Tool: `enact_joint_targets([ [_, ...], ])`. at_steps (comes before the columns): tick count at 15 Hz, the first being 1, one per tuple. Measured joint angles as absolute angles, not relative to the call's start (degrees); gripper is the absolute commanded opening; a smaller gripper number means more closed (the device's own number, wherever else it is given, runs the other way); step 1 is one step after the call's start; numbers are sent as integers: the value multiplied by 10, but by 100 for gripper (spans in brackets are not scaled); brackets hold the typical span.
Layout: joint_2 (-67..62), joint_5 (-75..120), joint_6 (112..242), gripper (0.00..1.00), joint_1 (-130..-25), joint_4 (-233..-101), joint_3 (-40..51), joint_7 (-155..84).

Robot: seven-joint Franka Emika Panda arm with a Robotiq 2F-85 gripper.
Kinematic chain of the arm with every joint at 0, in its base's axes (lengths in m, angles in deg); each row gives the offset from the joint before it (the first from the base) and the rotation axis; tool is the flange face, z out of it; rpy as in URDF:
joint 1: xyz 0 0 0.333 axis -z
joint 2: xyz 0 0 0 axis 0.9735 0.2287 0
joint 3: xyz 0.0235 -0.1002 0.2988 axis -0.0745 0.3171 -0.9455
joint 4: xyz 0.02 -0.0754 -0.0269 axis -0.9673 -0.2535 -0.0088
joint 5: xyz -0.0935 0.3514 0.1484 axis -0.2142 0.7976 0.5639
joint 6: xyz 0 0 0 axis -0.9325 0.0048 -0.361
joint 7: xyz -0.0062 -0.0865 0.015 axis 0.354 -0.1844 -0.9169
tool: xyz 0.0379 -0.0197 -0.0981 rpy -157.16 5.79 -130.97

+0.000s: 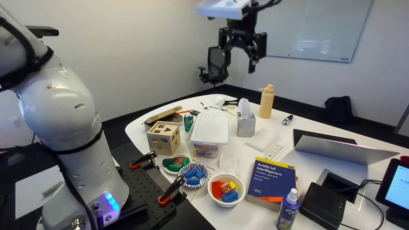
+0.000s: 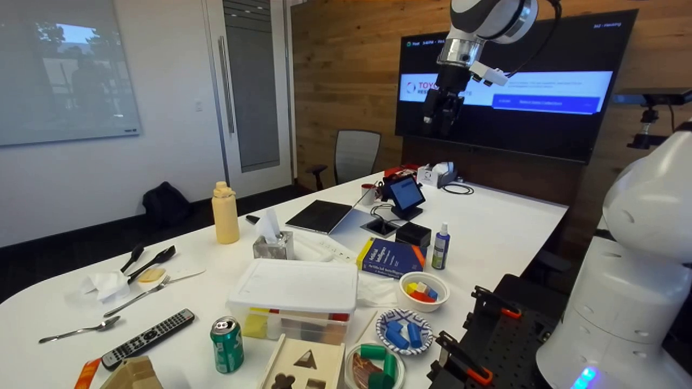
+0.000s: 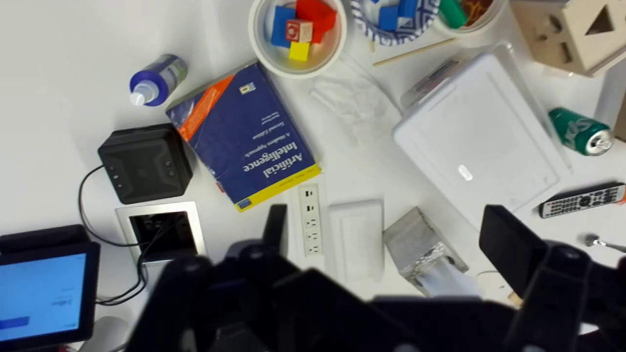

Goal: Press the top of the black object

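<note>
The fingers [image 3: 511, 247] hang apart and empty, so the press should go best with them brought together, centred over the black box [image 3: 143, 165] beside the blue book [image 3: 252, 132] on the desk [image 3: 58, 63], then lowered gently, clear of the spray bottle [image 3: 160, 78].

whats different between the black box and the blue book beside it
The black box is plain and dark, while the blue book carries pale title lettering plus yellow and orange bands. In the wrist view, the blue book shows a larger top face than the black box. A thin cable leads from the black box; none leads from the blue book. Both lie flat on the white table.
</note>
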State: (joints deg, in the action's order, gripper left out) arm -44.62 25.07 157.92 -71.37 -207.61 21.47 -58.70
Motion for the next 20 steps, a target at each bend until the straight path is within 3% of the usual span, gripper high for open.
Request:
enact_joint_targets([
  [6, -227, 297, 1698, 100, -703, -1998, 293, -704],
  [11, -36, 380, 1703, 100, -611, -1869, 242, -798],
  [20, 215, 357, 1692, 100, -463, -1640, 160, -804],
])
